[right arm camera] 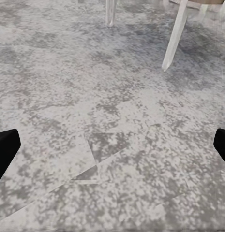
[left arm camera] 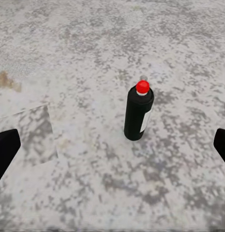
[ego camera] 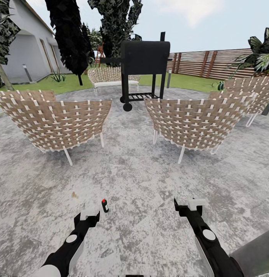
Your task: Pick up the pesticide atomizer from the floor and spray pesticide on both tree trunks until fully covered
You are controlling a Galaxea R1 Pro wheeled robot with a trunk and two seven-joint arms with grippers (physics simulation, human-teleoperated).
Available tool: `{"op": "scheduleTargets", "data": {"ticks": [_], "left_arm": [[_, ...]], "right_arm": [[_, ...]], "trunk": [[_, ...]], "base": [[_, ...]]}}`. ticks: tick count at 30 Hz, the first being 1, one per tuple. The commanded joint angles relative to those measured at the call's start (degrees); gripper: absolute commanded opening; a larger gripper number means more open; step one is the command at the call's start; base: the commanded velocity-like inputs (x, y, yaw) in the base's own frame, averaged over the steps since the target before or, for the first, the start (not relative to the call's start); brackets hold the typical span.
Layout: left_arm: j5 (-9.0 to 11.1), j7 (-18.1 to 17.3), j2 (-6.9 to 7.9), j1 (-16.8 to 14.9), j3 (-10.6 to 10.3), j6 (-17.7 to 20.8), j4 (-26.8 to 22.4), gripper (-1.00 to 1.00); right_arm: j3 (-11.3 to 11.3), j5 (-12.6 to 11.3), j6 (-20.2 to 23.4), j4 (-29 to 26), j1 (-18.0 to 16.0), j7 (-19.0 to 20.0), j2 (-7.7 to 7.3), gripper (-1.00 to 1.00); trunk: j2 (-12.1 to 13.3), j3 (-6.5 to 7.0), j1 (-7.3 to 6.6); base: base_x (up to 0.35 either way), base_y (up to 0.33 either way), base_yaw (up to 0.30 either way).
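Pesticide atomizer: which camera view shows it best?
The left wrist view: the pesticide atomizer stands upright on the stone floor, large and unobstructed, with its red cap clear. The head view shows it small, beside the left pincer.

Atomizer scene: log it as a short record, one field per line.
target: pesticide atomizer, black bottle with red cap, upright on the stone patio
left gripper: open, hovering well above and away from the atomizer, not touching
right gripper: open, empty, over bare paving
seating: wicker chairs ahead, both sides
beyond chairs: black barbecue grill
background: wooden slat fence, lawn, house wall
task state: atomizer not yet picked up
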Motion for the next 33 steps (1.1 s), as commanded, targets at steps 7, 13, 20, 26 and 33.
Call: {"op": "scheduleTargets", "data": {"ticks": [7, 13, 20, 26, 33], "left_arm": [[0.0, 0.0, 0.0, 0.0, 0.0, 0.0, 0.0, 1.0], [0.0, 0.0, -0.02, 0.0, -0.1, -0.7, 0.0, 1.0], [0.0, 0.0, -0.15, 0.0, -0.2, -0.8, -0.1, 1.0], [0.0, 0.0, -0.12, 0.0, -0.2, -0.8, -0.1, 1.0], [0.0, 0.0, -0.09, 0.0, -0.1, -0.8, -0.1, 1.0]], "right_arm": [[0.0, 0.0, 0.0, 0.0, 0.0, 0.0, -0.02, 1.0], [-0.1, 0.0, 0.0, 0.0, 0.0, 0.0, -0.07, 1.0], [-0.1, 0.0, 0.0, 0.0, 0.0, 0.0, -0.09, 1.0], [0.0, 0.0, 0.0, 0.0, 0.0, 0.0, -0.09, 1.0], [0.0, 0.0, 0.0, 0.0, 0.0, 0.0, -0.09, 1.0]], "trunk": [[-0.1, -2.2, 0.18], [-0.2, -3.86, 0.3], [-0.2, -4.16, 0.3], [-0.2, -4.17, 0.3], [-0.2, -4.17, 0.3]], "base": [[0.0, 0.0, 0.0], [0.0, 0.0, 0.0], [0.004, 0.0, 0.0], [0.163, 0.0, 0.0], [0.017, 0.0, 0.0]]}}
